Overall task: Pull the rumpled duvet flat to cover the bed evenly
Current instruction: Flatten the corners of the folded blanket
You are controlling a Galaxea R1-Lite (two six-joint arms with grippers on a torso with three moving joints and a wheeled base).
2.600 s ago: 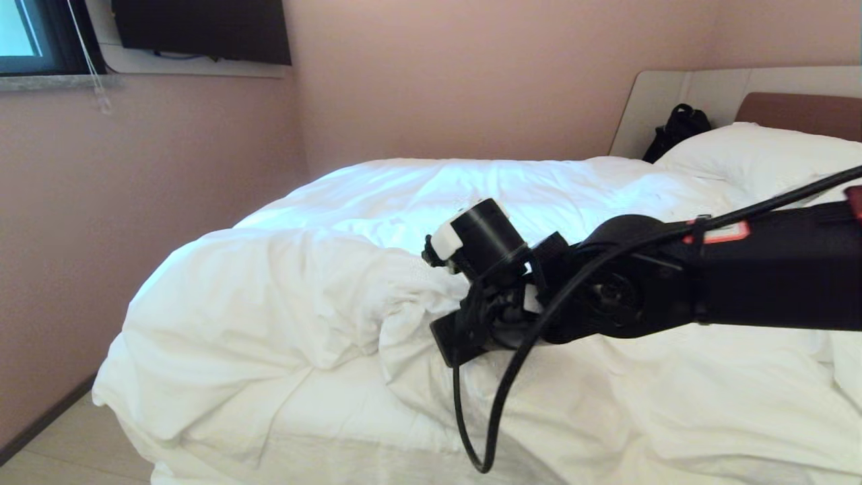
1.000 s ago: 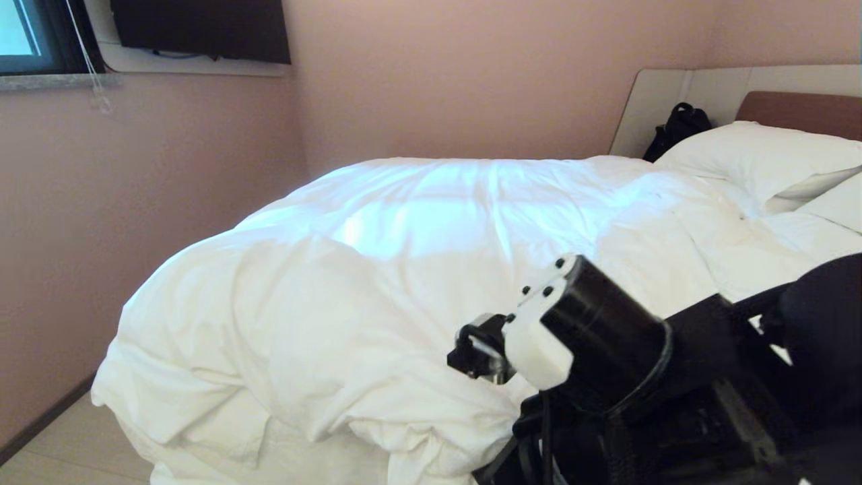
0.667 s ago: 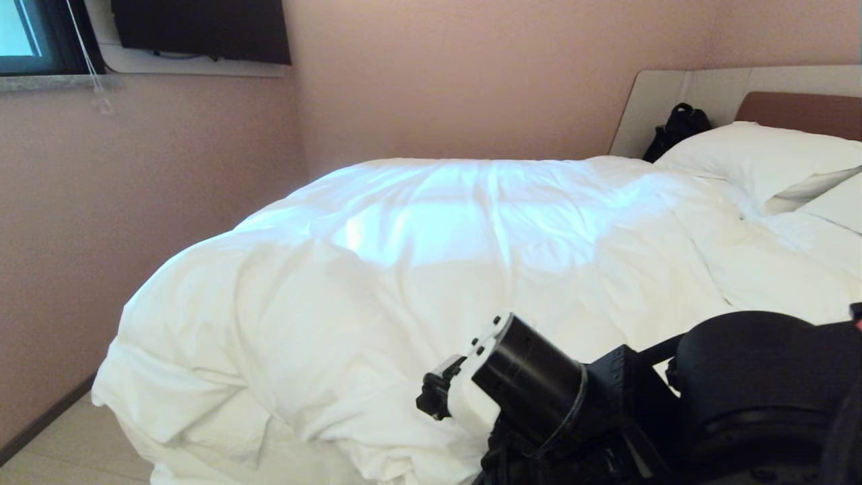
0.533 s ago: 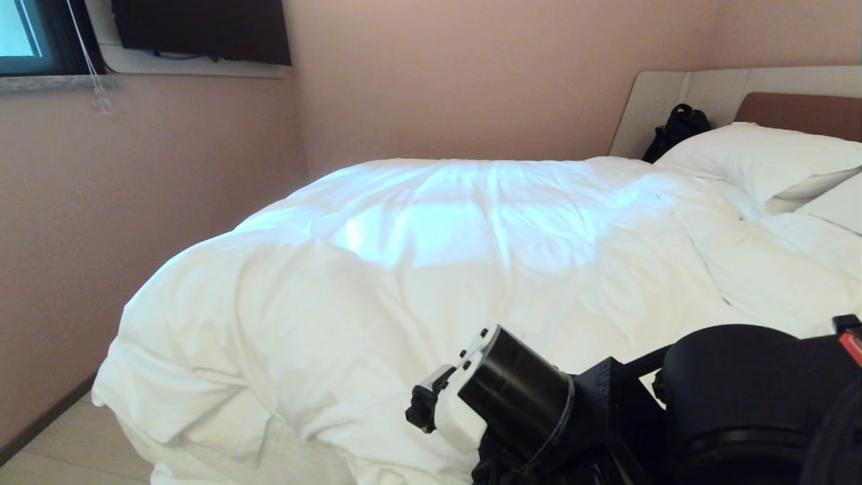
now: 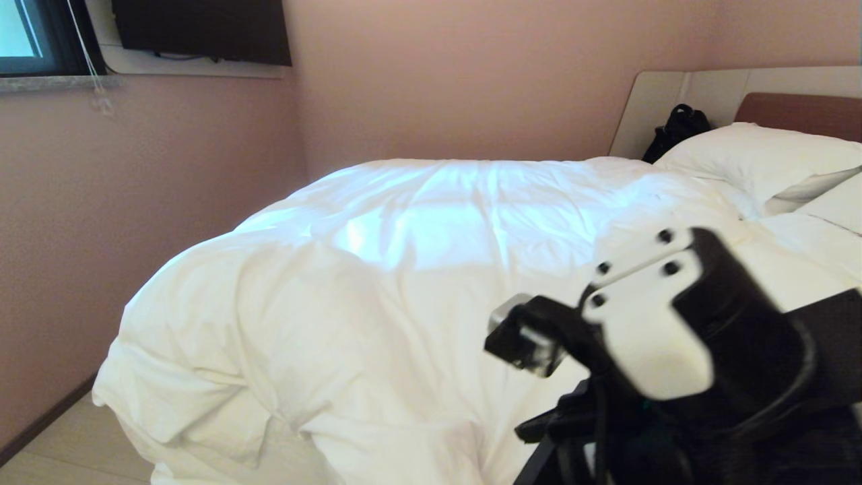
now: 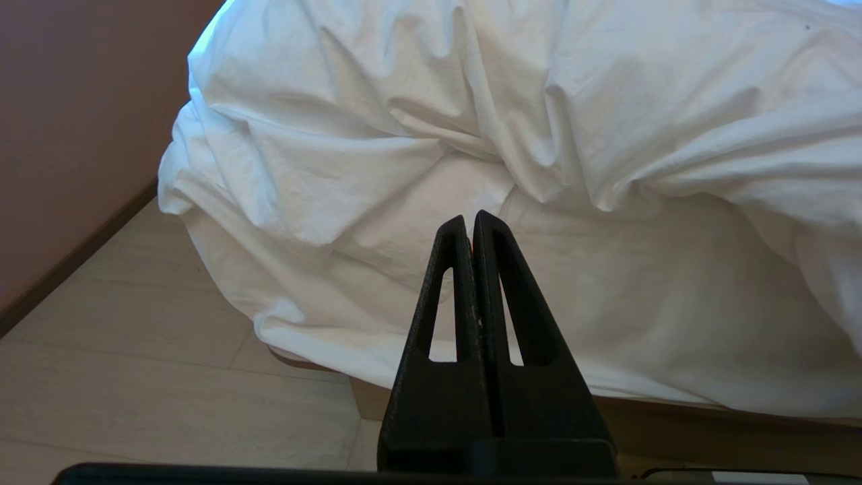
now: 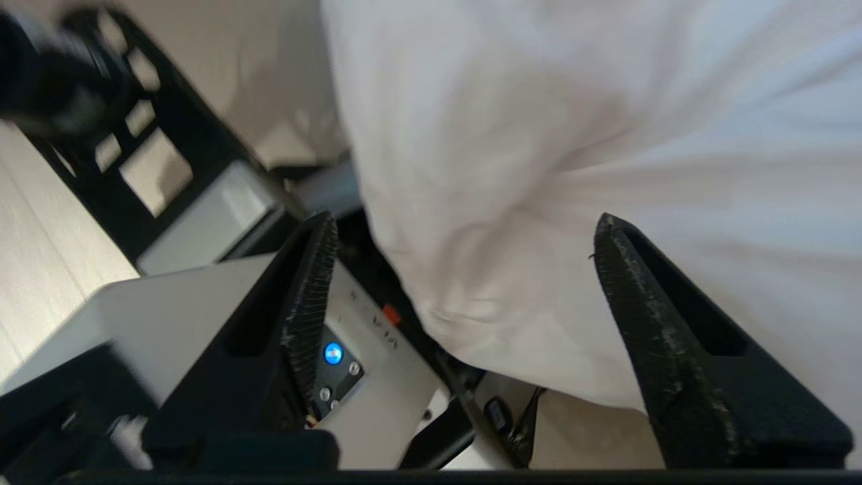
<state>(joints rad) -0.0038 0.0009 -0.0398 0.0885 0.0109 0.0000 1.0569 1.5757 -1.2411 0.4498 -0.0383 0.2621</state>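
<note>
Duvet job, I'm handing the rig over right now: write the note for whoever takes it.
Right tool: open and holding nothing, poised over the near edge of the duvet, above the robot's own base.
Left tool: shut and empty, parked low, pointing at the hanging corner at the foot of the bed.
Duvet: spread across the mattress up to the pillows, top fairly smooth.
Left to do: the foot corner is bunched in folds and droops toward the floor; it probably needs regrasping and pulling flat and even.
</note>
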